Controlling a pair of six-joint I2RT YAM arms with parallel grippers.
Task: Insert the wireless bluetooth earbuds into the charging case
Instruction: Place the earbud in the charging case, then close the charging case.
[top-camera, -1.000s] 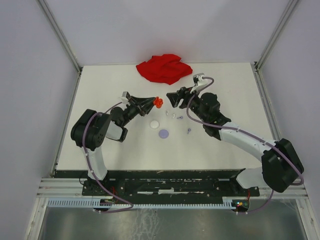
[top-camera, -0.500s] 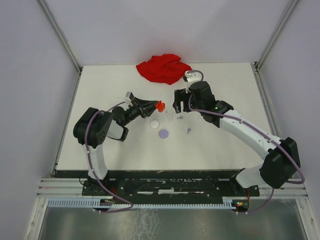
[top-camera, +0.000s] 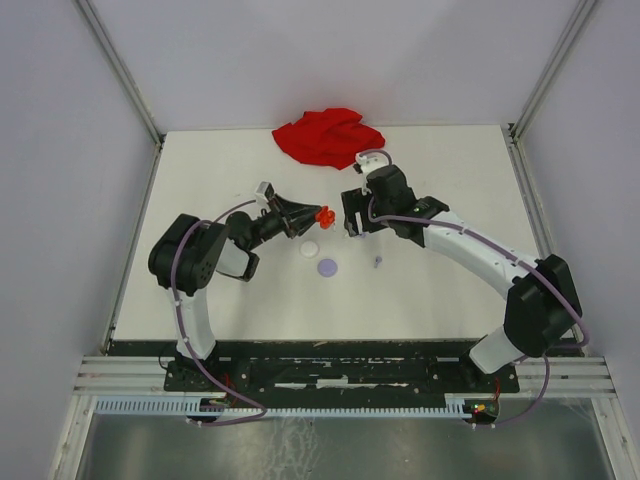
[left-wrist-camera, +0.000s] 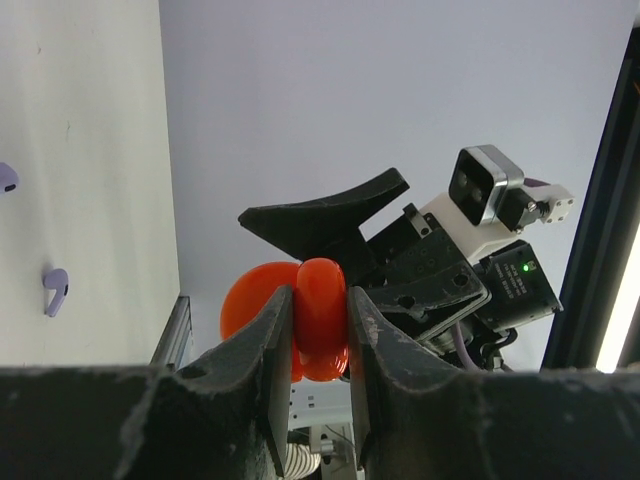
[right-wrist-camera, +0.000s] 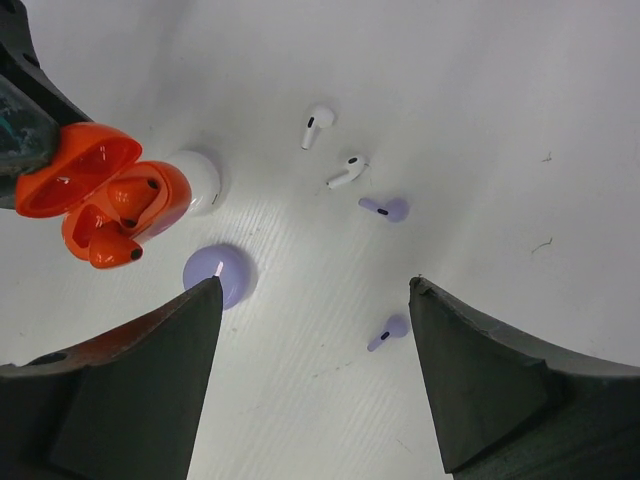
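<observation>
My left gripper (left-wrist-camera: 318, 295) is shut on an open red charging case (left-wrist-camera: 322, 335) and holds it above the table; from above the case (top-camera: 322, 214) is mid-table. In the right wrist view the case (right-wrist-camera: 85, 180) holds two red earbuds (right-wrist-camera: 130, 196), one sticking out at its lower edge. My right gripper (right-wrist-camera: 316, 287) is open and empty, above the loose earbuds and just right of the case (top-camera: 351, 217). Two white earbuds (right-wrist-camera: 317, 125) (right-wrist-camera: 347, 172) and two lavender earbuds (right-wrist-camera: 385, 208) (right-wrist-camera: 388, 330) lie on the table.
A white round disc (right-wrist-camera: 197, 178) and a lavender round disc (right-wrist-camera: 220, 276) lie left of the earbuds, below the held case. A crumpled red cloth (top-camera: 328, 137) lies at the table's far edge. The right arm's wrist (left-wrist-camera: 440, 290) is close behind the case.
My right gripper has moved lower and slightly toward the table's near edge, now over the loose earbuds. My left gripper has shifted slightly right with the red case.
</observation>
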